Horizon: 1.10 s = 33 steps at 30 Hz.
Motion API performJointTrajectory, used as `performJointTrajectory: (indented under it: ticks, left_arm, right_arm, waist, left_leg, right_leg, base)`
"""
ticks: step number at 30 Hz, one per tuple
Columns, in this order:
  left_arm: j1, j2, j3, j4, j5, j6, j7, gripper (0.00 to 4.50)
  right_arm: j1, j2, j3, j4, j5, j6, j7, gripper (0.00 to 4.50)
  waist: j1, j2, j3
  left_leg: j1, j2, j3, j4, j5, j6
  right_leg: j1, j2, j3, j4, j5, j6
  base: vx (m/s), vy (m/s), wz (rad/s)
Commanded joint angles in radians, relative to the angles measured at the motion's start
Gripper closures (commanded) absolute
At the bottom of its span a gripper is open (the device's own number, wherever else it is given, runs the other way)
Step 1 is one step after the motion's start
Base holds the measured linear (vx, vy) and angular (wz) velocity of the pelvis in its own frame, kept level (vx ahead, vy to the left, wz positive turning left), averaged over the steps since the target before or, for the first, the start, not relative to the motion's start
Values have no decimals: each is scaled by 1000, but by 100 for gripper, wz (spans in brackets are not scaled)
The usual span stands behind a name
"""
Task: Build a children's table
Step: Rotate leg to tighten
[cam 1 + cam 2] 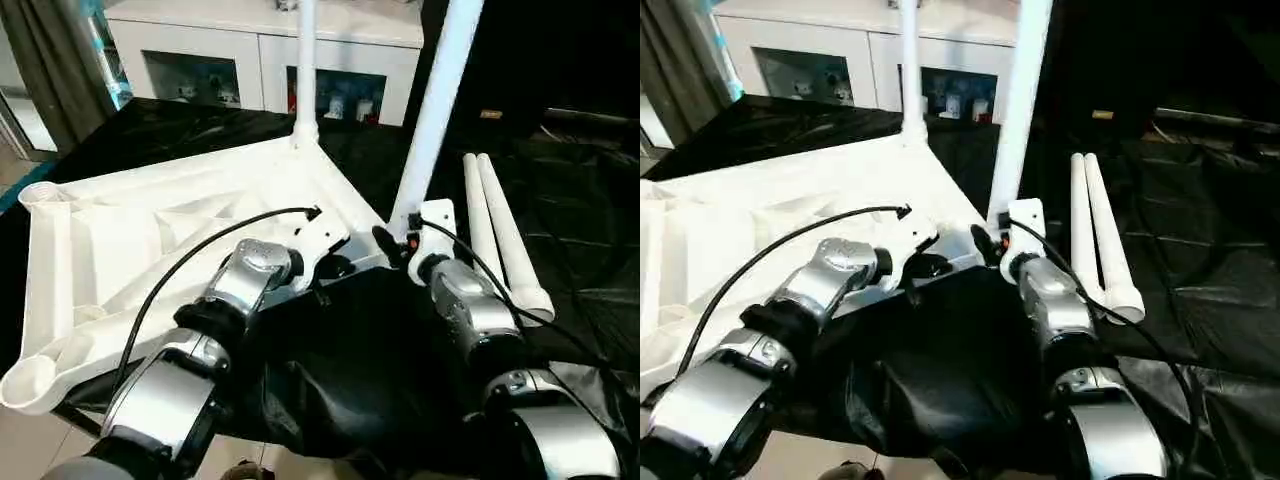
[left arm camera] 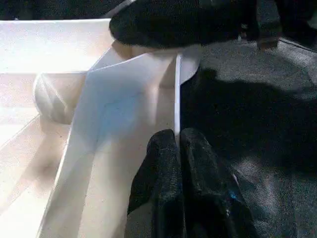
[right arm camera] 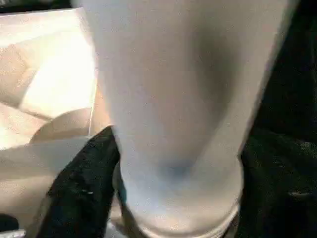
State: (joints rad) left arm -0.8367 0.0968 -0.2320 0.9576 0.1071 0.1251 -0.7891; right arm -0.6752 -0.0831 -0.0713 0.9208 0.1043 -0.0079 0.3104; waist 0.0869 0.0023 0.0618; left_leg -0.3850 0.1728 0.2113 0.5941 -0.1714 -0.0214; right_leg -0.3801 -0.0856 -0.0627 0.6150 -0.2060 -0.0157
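No writing shows; the left gripper point(image 2: 179, 148) jaws pinch the tabletop point(image 1: 150, 220) rim, the right gripper point(image 1: 400, 240) jaws hug a leg point(image 1: 435, 110)

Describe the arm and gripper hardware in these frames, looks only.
Both forearms are silver metal segments with black joint collars. The left gripper and right gripper each have a white housing and two black fingers with a grainy texture. A thin black cable loops along each arm to the wrist, with a small orange-red spot at the right wrist.
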Motion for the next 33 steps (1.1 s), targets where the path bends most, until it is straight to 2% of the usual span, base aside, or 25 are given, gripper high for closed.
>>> performJointTrajectory:
  ticks: [1, 4, 5, 7, 8, 9, 11, 15, 17, 19, 23, 24, 26, 27, 29, 32, 33]
  left_arm:
    - [-30, -19, 22, -3, -21, -34, 42, 450]
    - [-20, 1, 16, -18, -24, -69, -3, 450]
    - [-11, 17, 10, -32, -25, -88, -50, 450]
    - [4, 43, -1, -55, -28, -120, -119, 450]
    - [22, 70, -7, -81, -42, -139, -196, 450]
    - [24, 72, -7, -84, -43, -141, -202, 450]
    - [46, 99, -17, -114, -60, -172, -283, 450]
    - [90, 149, -40, -168, -81, -173, -419, 450]
    - [101, 159, -44, -180, -87, -179, -447, 450]
    - [117, 171, -46, -199, -96, -185, -486, 450]
    - [144, 191, -45, -243, -104, -172, -531, 450]
    - [144, 191, -45, -243, -104, -172, -531, 450]
    - [148, 197, -46, -248, -101, -172, -532, 450]
    - [149, 198, -45, -247, -99, -173, -531, 450]
    - [150, 199, -44, -249, -98, -172, -531, 450]
    - [152, 199, -41, -257, -98, -167, -531, 450]
    - [153, 198, -40, -258, -97, -166, -528, 450]
  right_arm:
    - [4, 34, 50, 24, -4, 6, 83, 67]
    - [11, 6, 57, -5, 15, 17, 180, 54]
    - [18, -20, 64, -25, 20, 19, 258, 54]
    - [31, -64, 80, -60, 25, 12, 360, 54]
    - [50, -115, 101, -103, 30, 13, 465, 54]
    - [51, -119, 103, -106, 30, 14, 473, 54]
    - [71, -171, 125, -150, 37, 27, 578, 54]
    - [104, -246, 159, -234, 55, 85, 737, 54]
    - [108, -259, 164, -246, 55, 93, 762, 54]
    - [112, -278, 172, -260, 51, 94, 793, 54]
    - [120, -295, 179, -285, 59, 117, 834, 54]
    - [120, -295, 179, -285, 59, 117, 834, 70]
    - [124, -296, 183, -294, 61, 129, 838, 70]
    - [125, -293, 182, -296, 65, 135, 841, 70]
    - [127, -288, 181, -300, 68, 140, 843, 104]
    - [130, -285, 181, -303, 72, 144, 848, 111]
    - [133, -280, 180, -305, 77, 149, 848, 129]
  waist:
    - [-7, -4, -67]
    - [-6, -6, -67]
    - [-4, -4, -68]
    - [-2, -7, -70]
    - [2, -5, -74]
    - [5, -6, -76]
    - [6, -5, -80]
    - [13, -5, -85]
    - [15, -4, -84]
    - [20, 0, -79]
    - [21, -3, -73]
    - [21, -3, -73]
    - [20, -4, -72]
    - [20, -4, -73]
    - [20, -4, -74]
    - [21, -4, -77]
    - [21, -5, -78]
  left_leg:
    - [30, 67, -40, -80, -276, -2]
    - [26, 66, -40, -79, -264, 16]
    - [26, 68, -39, -78, -250, 24]
    - [23, 67, -38, -75, -227, 41]
    - [21, 71, -37, -72, -184, 58]
    - [20, 71, -37, -70, -165, 66]
    - [16, 72, -34, -63, -112, 101]
    - [16, 72, -31, -53, -71, 138]
    - [15, 73, -30, -52, -70, 147]
    - [15, 75, -30, -55, -108, 132]
    - [21, 76, -29, -65, -192, 64]
    - [21, 76, -30, -66, -198, 59]
    - [21, 76, -30, -68, -209, 48]
    - [21, 75, -29, -68, -208, 45]
    - [20, 75, -29, -67, -197, 44]
    - [17, 73, -28, -63, -168, 57]
    - [17, 73, -28, -62, -157, 63]
  right_leg:
    - [25, -84, 50, -88, -217, -212]
    - [31, -85, 50, -87, -213, -213]
    - [29, -86, 50, -86, -197, -216]
    - [34, -85, 48, -83, -168, -221]
    - [35, -83, 46, -72, -102, -234]
    - [39, -83, 45, -69, -71, -239]
    - [39, -78, 41, -53, 30, -270]
    - [38, -79, 40, -42, 109, -299]
    - [32, -78, 40, -42, 109, -302]
    - [28, -80, 40, -49, 44, -296]
    - [25, -81, 43, -62, -96, -274]
    - [25, -81, 43, -63, -107, -270]
    - [24, -82, 44, -65, -131, -260]
    - [23, -83, 45, -66, -136, -255]
    - [23, -83, 45, -64, -127, -253]
    - [24, -82, 44, -59, -83, -258]
    - [25, -82, 44, -57, -68, -260]
  base:
    - [0, 0, 0]
    - [0, 0, 0]
    - [0, 0, 0]
    - [0, 0, 0]
    - [0, 0, 0]
    - [0, 0, 0]
    - [0, 0, 0]
    - [0, 0, 0]
    - [0, 0, 0]
    - [0, 0, 0]
    - [0, 0, 0]
    - [0, 0, 0]
    - [0, 0, 0]
    - [0, 0, 0]
    - [0, 0, 0]
    - [0, 0, 0]
    - [0, 0, 0]
